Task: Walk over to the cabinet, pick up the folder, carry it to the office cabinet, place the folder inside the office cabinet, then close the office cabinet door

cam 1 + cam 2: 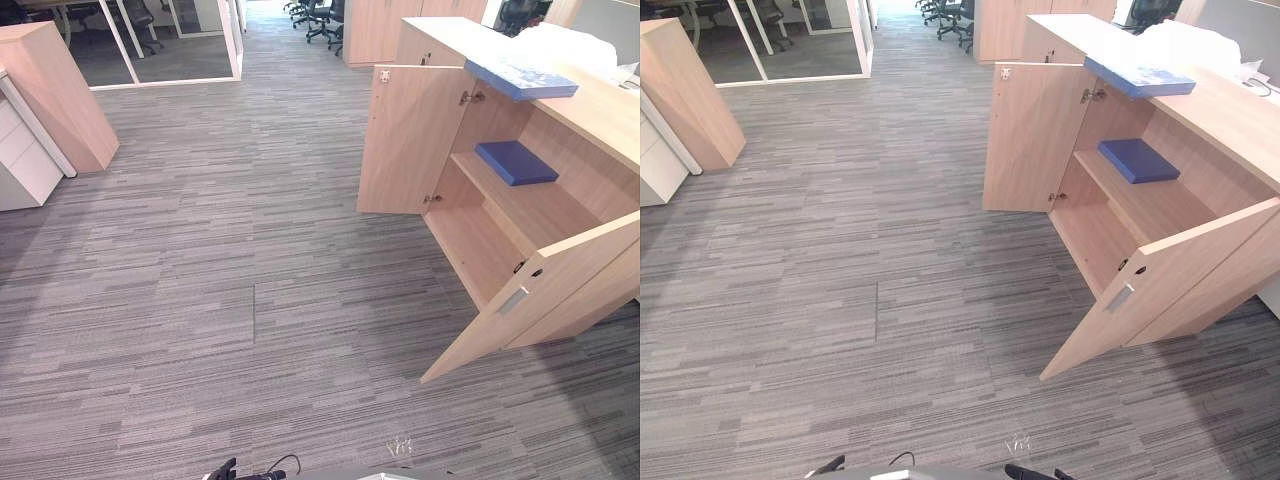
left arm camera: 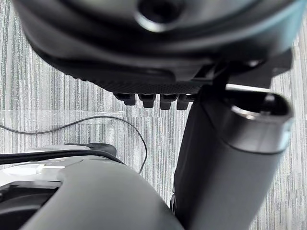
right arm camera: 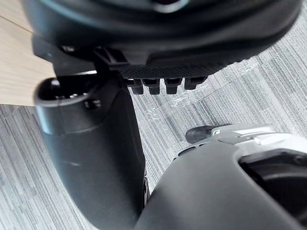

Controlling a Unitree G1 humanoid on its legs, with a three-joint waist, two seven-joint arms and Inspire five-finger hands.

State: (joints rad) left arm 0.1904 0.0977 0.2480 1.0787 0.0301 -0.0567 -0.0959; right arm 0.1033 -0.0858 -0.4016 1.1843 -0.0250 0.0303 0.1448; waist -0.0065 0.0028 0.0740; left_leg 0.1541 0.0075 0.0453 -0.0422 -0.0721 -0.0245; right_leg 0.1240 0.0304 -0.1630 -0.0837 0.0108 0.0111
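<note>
Grey striped carpet [image 1: 200, 300] spreads beneath us, and nearest to us both hands hang over it: our left hand [image 2: 144, 62] is relaxed and empty, and our right hand [image 3: 168, 48] is likewise loose, with nothing in it. At two o'clock stands the low light-wood office cabinet [image 1: 600, 120] with both doors swung open. Its near door [image 1: 560, 280] carries a silver handle [image 1: 513, 300]. Inside, the flat dark blue folder [image 1: 515, 161] lies on the middle shelf [image 1: 540, 205]. Past it, the far door [image 1: 410, 140] stands wide. On the cabinet's top a paler blue flat folder [image 1: 520, 78] juts over the edge, near crumpled white plastic wrap [image 1: 565, 45]. At ten o'clock we see a light-wood side cabinet [image 1: 55, 95], and at twelve o'clock, farthest off, black office chairs [image 1: 320, 20].
</note>
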